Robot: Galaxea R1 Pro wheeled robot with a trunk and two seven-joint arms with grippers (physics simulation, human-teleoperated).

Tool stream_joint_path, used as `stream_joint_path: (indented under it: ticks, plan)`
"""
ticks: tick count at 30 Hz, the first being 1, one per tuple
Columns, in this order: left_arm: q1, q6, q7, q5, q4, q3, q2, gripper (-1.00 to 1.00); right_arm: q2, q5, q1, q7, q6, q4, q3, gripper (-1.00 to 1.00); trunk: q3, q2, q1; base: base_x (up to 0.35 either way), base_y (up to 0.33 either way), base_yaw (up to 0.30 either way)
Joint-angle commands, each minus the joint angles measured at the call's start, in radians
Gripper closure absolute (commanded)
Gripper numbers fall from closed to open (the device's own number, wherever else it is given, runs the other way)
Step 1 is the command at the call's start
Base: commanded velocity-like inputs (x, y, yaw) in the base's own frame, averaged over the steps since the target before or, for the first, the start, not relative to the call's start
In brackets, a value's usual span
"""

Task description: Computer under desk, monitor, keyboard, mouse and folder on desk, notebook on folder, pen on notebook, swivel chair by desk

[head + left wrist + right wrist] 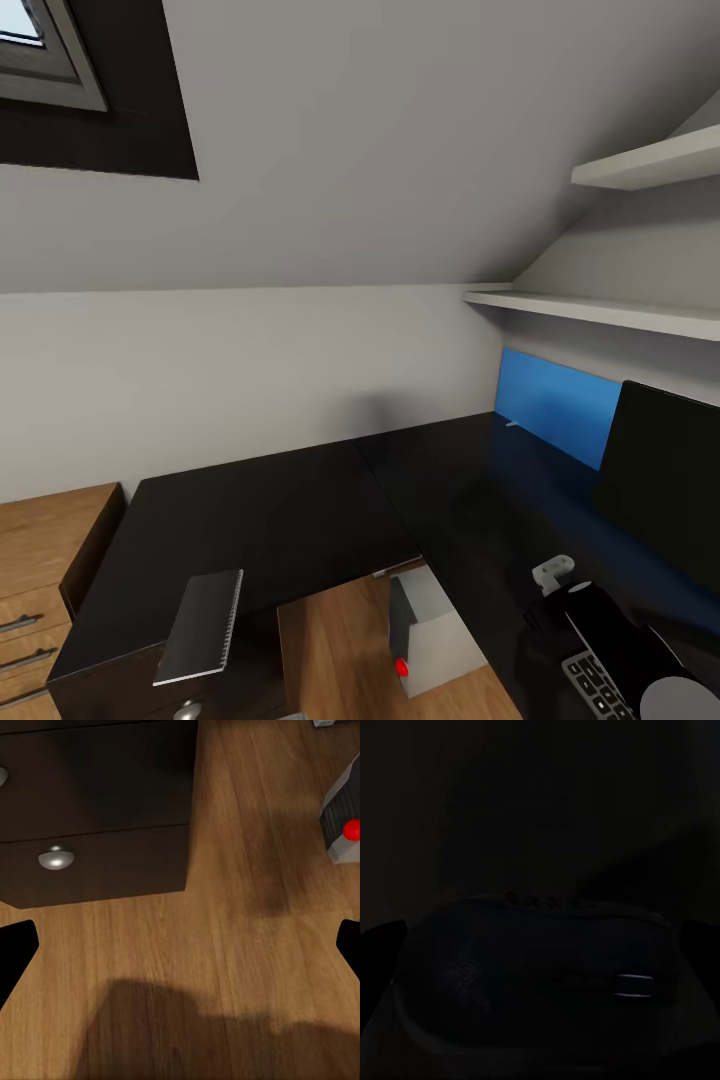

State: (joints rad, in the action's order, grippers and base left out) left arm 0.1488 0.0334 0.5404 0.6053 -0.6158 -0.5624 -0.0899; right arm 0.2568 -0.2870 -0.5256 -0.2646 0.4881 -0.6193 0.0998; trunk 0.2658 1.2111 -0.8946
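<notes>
1. Notebook [200, 625] at seven o'clock lies on the bench [280, 510] corner, seemingly overhanging the front edge; a nudge could tip it to the floor [225, 945].
2. Left hand [180, 952] hangs wide and empty above the floor, beside the drawer unit [97, 810] and the computer [430, 635] under the bench.
3. Right hand [553, 578] at four o'clock is close over the dark mouse [540, 982]. Its grip cannot be told in the gloom, and a loose hold could drop the mouse onto the keyboard [600, 685].
4. Monitor [665, 480] stands at three o'clock; the arm could clip it.
</notes>
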Motion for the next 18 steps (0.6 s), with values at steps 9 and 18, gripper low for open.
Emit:
stream_joint_path:
  ticks: [9,18]
  plan:
    - [0.001,0.003,0.007,0.010,-0.001,-0.007,0.001,-1.00,0.001,-0.011,-0.001,-0.007,0.003,-0.002,0.003,-1.00,0.001,0.001,0.000,0.000,0.000,0.000]
    - [0.001,0.003,0.007,0.010,-0.001,-0.007,0.001,-1.00,-0.001,-0.011,-0.001,-0.007,0.003,-0.002,0.003,-1.00,0.001,0.001,0.000,0.000,0.000,0.000]
